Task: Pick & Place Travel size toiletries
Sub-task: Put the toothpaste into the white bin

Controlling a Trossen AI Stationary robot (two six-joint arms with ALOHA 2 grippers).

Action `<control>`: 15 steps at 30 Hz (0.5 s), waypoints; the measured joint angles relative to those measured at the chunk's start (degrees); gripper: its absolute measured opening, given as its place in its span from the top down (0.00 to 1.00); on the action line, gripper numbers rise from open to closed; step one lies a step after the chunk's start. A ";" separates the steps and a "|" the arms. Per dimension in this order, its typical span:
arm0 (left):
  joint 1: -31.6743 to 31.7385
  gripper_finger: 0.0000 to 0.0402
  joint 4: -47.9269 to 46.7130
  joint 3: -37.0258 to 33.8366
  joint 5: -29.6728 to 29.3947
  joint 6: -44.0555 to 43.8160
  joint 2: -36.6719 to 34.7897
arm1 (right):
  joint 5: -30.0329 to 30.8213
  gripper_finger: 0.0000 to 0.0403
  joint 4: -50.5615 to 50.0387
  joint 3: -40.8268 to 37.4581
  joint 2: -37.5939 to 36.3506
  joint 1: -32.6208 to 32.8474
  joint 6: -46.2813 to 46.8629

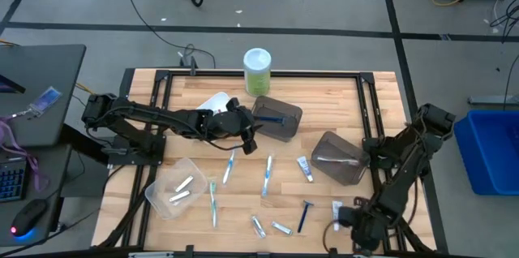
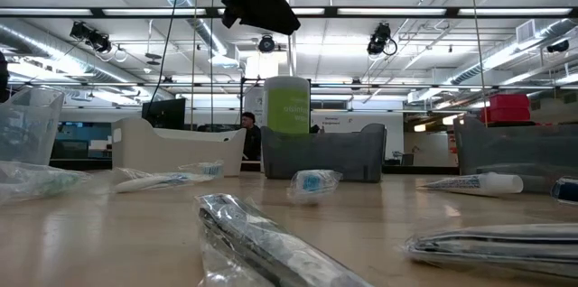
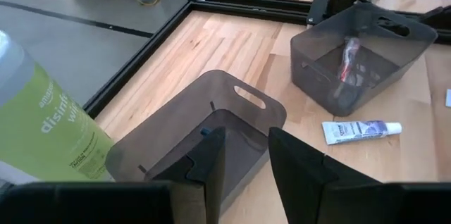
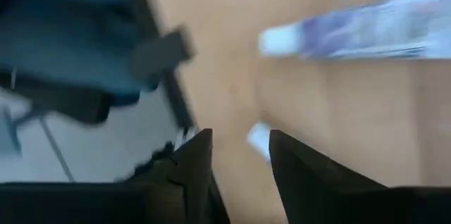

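High view: taking the green canister (image 1: 257, 70) as landmark, the left pincer (image 1: 246, 131) hangs just below it, beside a dark bin (image 1: 277, 119) holding a razor, presumably a drop-off spot. Its fingers stand slightly apart, gripping nothing. The toiletries, among them a toothbrush (image 1: 266, 174) and a blue razor (image 1: 304, 214), lie loose on the tabletop (image 1: 324, 96) farther below the canister. The right pincer (image 1: 347, 219), far down-right of it, hovers by a white tube (image 4: 366, 24); fingers apart, empty, likely lining up a pick.
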 joint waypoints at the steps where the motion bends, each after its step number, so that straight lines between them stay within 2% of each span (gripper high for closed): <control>1: 0.00 0.71 0.02 0.00 -0.01 -0.94 0.00 | -0.16 0.63 0.27 0.00 0.00 0.77 -0.94; 9: 0.00 0.71 0.08 0.00 -0.11 -5.57 0.00 | 5.59 0.61 -0.55 -0.69 0.97 5.64 -7.06; 15: 0.00 0.71 0.05 0.00 -0.18 -8.11 0.00 | 4.51 0.58 1.15 -3.69 3.33 6.49 -18.18</control>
